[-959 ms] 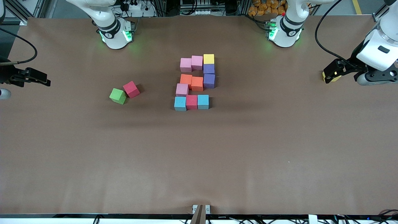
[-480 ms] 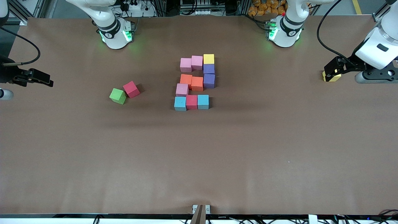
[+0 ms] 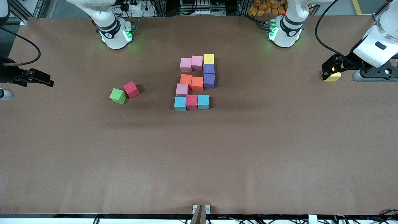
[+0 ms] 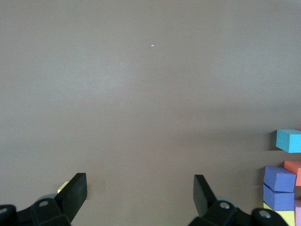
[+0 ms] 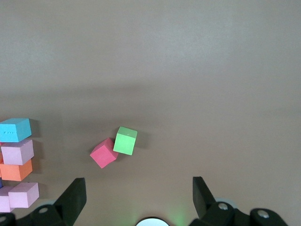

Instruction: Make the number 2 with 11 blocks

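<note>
Roughly mid-table: eleven blocks lie packed together on the brown table (image 3: pixel 279 149) in the outline of a 2
Farthest row: pink block (image 3: pixel 186 64) at the right arm's end, second pink block (image 3: pixel 197 62) touching it, yellow block (image 3: pixel 208 58) at the left arm's end
Downstroke: upper purple block (image 3: pixel 209 68) just nearer the camera than the yellow block, lower purple block (image 3: pixel 209 80) touching it and nearer again
Middle row: first orange block (image 3: pixel 186 79) and second orange block (image 3: pixel 197 83) side by side, the second against the lower purple block
Link: third pink block (image 3: pixel 182 89) just nearer the camera than the first orange block
Nearest row: light blue block (image 3: pixel 180 103), red block (image 3: pixel 192 101) and second light blue block (image 3: pixel 203 101) touching in a line
Loose pair: spare red cube (image 3: pixel 131 89) and green cube (image 3: pixel 118 95) touching, well apart from the figure toward the right arm's end
Left pincer (image 3: pixel 330 71): spread wide and pinching nothing, high over the left arm's end of the table; a spare yellow cube (image 3: pixel 332 77) lies under it, and the left wrist view puts that cube just outside one finger (image 4: pixel 75 190)
Right pincer (image 3: pixel 46 81): spread wide and empty, over the right arm's end of the table, well apart from every cube
</note>
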Robot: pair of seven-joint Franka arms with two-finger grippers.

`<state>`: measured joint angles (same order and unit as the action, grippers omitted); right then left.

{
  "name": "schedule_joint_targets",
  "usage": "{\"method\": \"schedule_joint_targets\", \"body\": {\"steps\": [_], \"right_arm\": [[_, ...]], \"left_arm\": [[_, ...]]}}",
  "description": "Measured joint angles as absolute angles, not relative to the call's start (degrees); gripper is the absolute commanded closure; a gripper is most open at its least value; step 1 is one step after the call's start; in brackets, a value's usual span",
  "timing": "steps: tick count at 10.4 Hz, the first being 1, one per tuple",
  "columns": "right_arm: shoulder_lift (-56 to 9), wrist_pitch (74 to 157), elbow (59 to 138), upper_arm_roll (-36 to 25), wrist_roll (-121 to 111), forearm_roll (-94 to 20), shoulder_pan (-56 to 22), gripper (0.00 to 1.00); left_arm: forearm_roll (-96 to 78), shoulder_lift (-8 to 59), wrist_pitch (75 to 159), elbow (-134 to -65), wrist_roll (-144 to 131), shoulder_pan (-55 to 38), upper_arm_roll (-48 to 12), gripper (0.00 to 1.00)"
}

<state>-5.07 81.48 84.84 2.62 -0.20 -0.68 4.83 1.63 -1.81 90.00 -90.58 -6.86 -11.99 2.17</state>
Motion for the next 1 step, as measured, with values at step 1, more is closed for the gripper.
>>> {"method": "schedule_joint_targets", "body": {"steps": [1], "right_arm": [[-5.07, 81.48, 84.84, 2.62, -0.19, -0.68, 4.83, 0.00]], "left_arm": [[1.59, -1.80, 89.96, -90.58, -6.86, -12.02, 2.17, 0.00]]}}
